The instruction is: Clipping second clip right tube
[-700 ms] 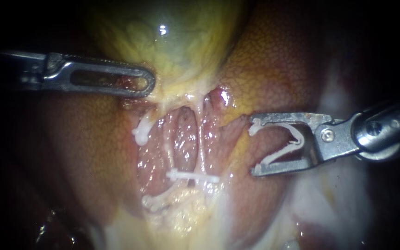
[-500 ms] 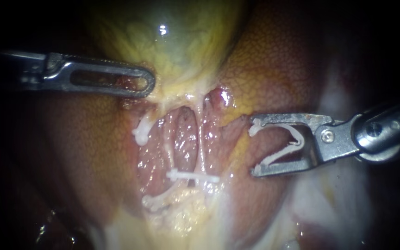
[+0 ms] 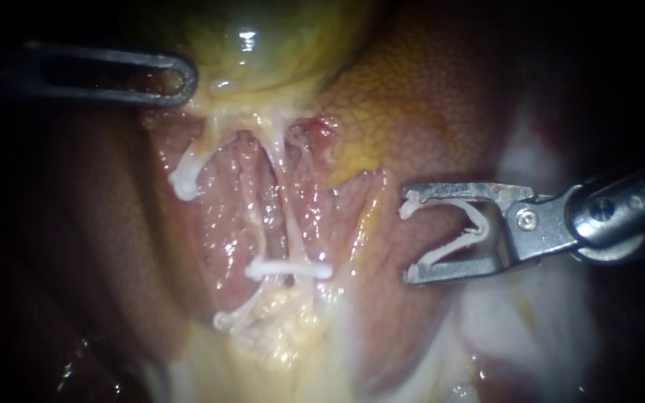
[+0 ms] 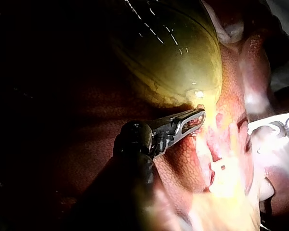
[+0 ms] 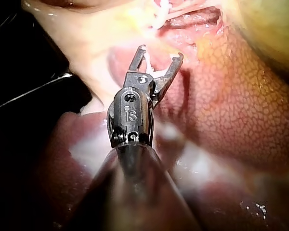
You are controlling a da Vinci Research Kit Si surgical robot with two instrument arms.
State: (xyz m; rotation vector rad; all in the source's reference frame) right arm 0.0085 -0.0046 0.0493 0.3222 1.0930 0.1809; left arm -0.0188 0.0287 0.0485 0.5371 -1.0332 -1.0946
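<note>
Open clip (image 3: 472, 224), white plastic bent into a V, sits between the jaws of the right instrument (image 3: 410, 239). The jaws stand wide apart, each pressed against one leg of the open clip, and grip nothing else. They are flat grey metal with a small screw at the hinge, on a rounded dark shaft. They hover over wet pink tissue, clear of the right tube (image 3: 287, 224), which lies well to their left in the endoscope view.

That tube is a thin, pale, glistening strand. It runs down the middle of the raw red bed from the foot of the gallbladder (image 3: 278, 37) to a shut clip (image 3: 289, 269), a white bar lying straight across it. Left of it are an upper clip (image 3: 184, 179) near the gallbladder and a lower clip (image 3: 225, 319) beside lumpy yellow fat (image 3: 285, 339).

The left instrument (image 3: 184, 78) has long slim jaws with a slot through them. They lie together, clamped on the pale rim of the gallbladder, which is glossy, green-yellow and rounded.

The liver (image 3: 412, 97) surrounds the bed, orange-brown with a fine mosaic grain. Beyond the lit tissue everything is dark, and no desk or room can be made out.
</note>
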